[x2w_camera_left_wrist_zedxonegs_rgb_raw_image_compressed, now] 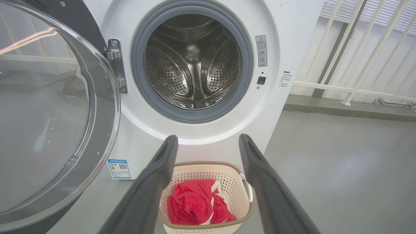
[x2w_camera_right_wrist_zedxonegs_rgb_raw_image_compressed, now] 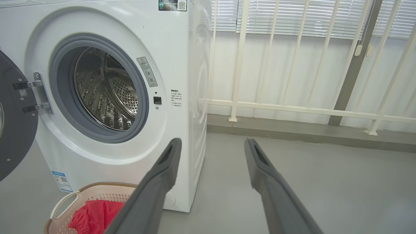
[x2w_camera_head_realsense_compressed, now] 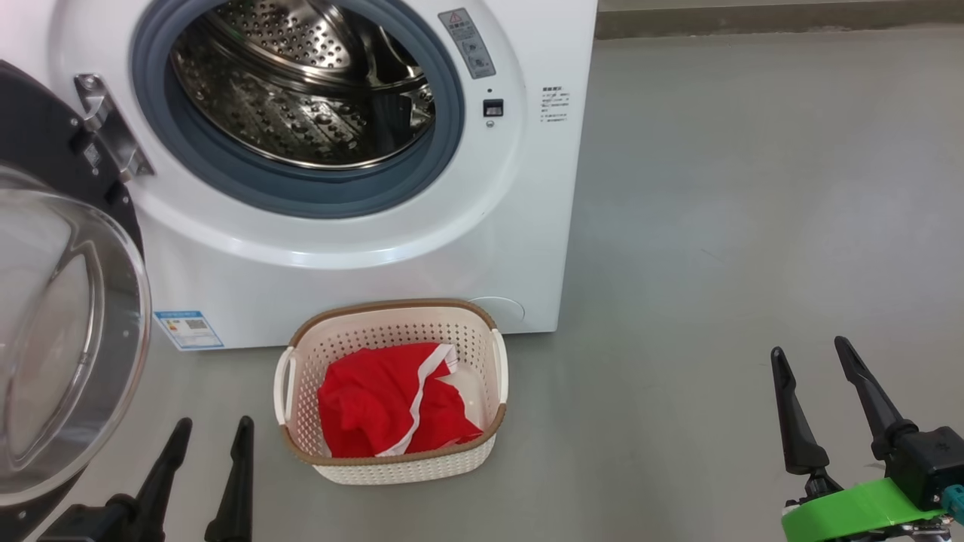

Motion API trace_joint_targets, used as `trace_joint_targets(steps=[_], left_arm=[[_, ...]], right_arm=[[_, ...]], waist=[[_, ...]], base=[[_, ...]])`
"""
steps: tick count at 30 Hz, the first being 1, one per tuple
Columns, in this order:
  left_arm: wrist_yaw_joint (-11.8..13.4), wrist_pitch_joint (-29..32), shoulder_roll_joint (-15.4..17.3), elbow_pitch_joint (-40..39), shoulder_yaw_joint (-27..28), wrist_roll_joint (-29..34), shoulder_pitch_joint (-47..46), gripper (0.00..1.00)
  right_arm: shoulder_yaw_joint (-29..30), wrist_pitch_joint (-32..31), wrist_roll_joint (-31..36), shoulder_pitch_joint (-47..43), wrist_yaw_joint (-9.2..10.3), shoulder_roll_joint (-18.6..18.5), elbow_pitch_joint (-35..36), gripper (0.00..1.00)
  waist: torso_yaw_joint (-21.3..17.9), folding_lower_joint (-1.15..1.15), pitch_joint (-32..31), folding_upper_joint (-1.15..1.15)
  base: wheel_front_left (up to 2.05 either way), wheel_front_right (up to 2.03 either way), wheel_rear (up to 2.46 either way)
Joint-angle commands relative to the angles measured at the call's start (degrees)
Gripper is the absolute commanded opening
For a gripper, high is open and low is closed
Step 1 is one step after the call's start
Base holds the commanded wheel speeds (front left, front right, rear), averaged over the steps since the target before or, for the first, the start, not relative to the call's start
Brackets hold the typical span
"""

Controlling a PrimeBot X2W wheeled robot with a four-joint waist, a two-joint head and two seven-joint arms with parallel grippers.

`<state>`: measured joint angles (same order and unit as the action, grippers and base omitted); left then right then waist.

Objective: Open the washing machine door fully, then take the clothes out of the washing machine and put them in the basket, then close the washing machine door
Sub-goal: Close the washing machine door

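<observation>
The white washing machine (x2w_camera_head_realsense_compressed: pixel 520 181) stands with its round door (x2w_camera_head_realsense_compressed: pixel 53 339) swung wide open to the left, the glass bowl facing me. Its steel drum (x2w_camera_head_realsense_compressed: pixel 301 98) holds no fabric that I can see. The red clothes (x2w_camera_head_realsense_compressed: pixel 384 403) with white trim lie inside the cream basket (x2w_camera_head_realsense_compressed: pixel 392 320) on the floor in front of the machine. My left gripper (x2w_camera_head_realsense_compressed: pixel 212 425) is open at the lower left, beside the basket and empty. At the lower right my right gripper (x2w_camera_head_realsense_compressed: pixel 809 354) is open and empty, well away from the basket. In the left wrist view the basket (x2w_camera_left_wrist_zedxonegs_rgb_raw_image_compressed: pixel 208 169) sits between my fingers (x2w_camera_left_wrist_zedxonegs_rgb_raw_image_compressed: pixel 156 175).
Grey floor (x2w_camera_head_realsense_compressed: pixel 753 188) stretches to the right of the machine. A white railing (x2w_camera_right_wrist_zedxonegs_rgb_raw_image_compressed: pixel 292 107) and a raised ledge (x2w_camera_right_wrist_zedxonegs_rgb_raw_image_compressed: pixel 308 131) run behind it. The open door (x2w_camera_left_wrist_zedxonegs_rgb_raw_image_compressed: pixel 48 113) takes up the space left of my left arm. A blue label (x2w_camera_head_realsense_compressed: pixel 188 329) is on the machine's lower front.
</observation>
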<state>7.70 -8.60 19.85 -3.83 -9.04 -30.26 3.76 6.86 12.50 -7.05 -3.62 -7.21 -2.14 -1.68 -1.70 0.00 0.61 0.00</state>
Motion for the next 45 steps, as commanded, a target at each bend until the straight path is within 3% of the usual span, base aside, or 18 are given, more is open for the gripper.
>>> trace_joint_targets(steps=[1, 45], left_arm=[[0.4, -0.4, 1.1, -1.6, 2.3, 0.3, -2.3, 1.0], [6.2, 1.4, 2.1, -8.7, 2.6, 2.3, -0.4, 1.0]], right_arm=[[-1.2, -0.1, 0.1, 1.2, -0.28, -0.7, 1.7, 1.0], [-8.4, -1.0, 0.2, 4.1, -0.28, -0.7, 1.2, 1.0]], waist=[[0.7, 0.0, 0.1, 0.0], [26.3, 0.0, -1.7, 0.0]], base=[[0.0, 0.0, 0.0], [0.0, 0.0, 0.0]])
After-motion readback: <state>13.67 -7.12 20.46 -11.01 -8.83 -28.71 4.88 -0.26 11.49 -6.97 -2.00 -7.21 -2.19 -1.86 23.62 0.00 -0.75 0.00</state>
